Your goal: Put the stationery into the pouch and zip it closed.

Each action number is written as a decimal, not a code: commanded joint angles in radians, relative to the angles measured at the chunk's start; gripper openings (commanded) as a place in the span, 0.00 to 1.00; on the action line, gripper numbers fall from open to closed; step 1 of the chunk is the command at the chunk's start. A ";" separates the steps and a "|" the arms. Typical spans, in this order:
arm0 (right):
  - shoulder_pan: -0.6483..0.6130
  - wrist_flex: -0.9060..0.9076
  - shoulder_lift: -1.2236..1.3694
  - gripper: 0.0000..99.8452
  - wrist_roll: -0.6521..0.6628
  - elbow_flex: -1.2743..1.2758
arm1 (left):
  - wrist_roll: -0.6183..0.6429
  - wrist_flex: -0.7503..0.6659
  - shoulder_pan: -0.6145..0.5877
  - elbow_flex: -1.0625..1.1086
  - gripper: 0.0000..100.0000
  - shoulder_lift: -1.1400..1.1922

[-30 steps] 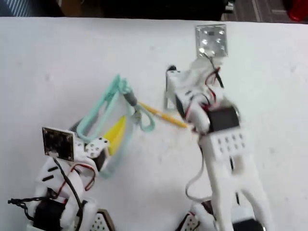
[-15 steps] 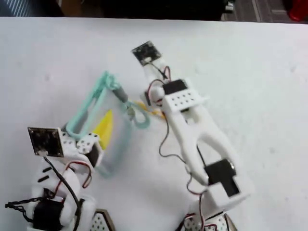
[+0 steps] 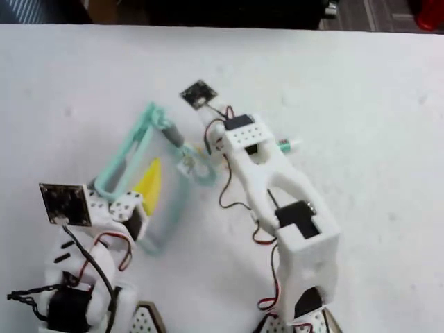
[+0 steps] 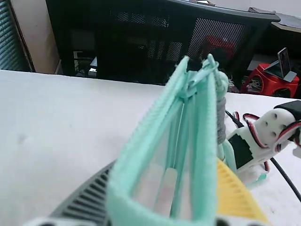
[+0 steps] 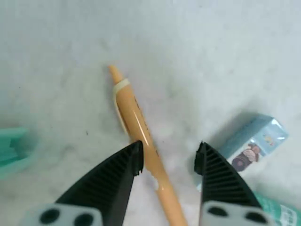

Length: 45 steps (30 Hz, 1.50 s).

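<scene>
High view showed the white desk [image 3: 361,104] with the right arm [image 3: 277,201] stretched out beside the mint pouch [image 3: 128,154], which lay near the left arm [image 3: 83,277]. The left claw [image 4: 162,200] seemed clamped on the pouch's near end, one grey and one yellow finger either side, though the mesh hid the contact. The pouch's mouth stood propped open. The right claw [image 5: 168,153] hovered with its jaws wide and nothing held, low over an orange pen [image 5: 136,127] lying on the desk just beside the pouch's zip loop [image 3: 205,170]. One jaw overlapped the barrel. A small blue box [image 5: 251,141] lay close by. Shifting sideways to centre the pen would probably give a squarer grip, clear of the box.
</scene>
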 commanded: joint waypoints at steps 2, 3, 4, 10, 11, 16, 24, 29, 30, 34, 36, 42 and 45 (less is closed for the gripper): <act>-0.007 -0.022 0.008 0.18 0.018 -0.043 | 0.012 -0.023 0.001 -0.006 0.23 0.007; -0.007 -0.022 0.016 0.18 0.018 -0.044 | 0.012 -0.023 0.001 -0.006 0.23 0.007; -0.007 -0.022 0.024 0.18 0.018 -0.044 | 0.012 -0.023 0.001 -0.006 0.23 0.007; -0.007 -0.035 0.036 0.15 0.018 -0.044 | 0.012 -0.023 0.001 -0.006 0.23 0.007; -0.007 -0.031 0.036 0.14 0.018 -0.044 | 0.012 -0.023 0.001 -0.006 0.23 0.007; -0.008 -0.028 0.039 0.08 0.020 -0.044 | 0.012 -0.023 0.001 -0.006 0.23 0.007; -0.005 0.019 0.039 0.07 0.020 -0.044 | 0.012 -0.023 0.001 -0.006 0.23 0.007; -0.007 0.036 0.041 0.07 0.020 -0.044 | 0.012 -0.023 0.002 -0.008 0.23 0.007; -0.007 0.042 0.041 0.07 0.026 -0.044 | 0.012 -0.023 0.002 -0.008 0.23 0.007; -0.008 0.061 0.042 0.07 0.087 -0.044 | 0.012 -0.023 0.002 -0.011 0.23 0.007; -0.008 0.062 0.042 0.07 0.087 -0.044 | 0.012 -0.023 0.002 -0.011 0.23 0.007; -0.008 0.064 0.042 0.16 0.087 -0.044 | 0.009 -0.023 0.002 -0.012 0.23 0.007; -0.008 0.064 0.042 0.16 0.094 -0.043 | 0.009 -0.023 0.002 -0.012 0.23 0.007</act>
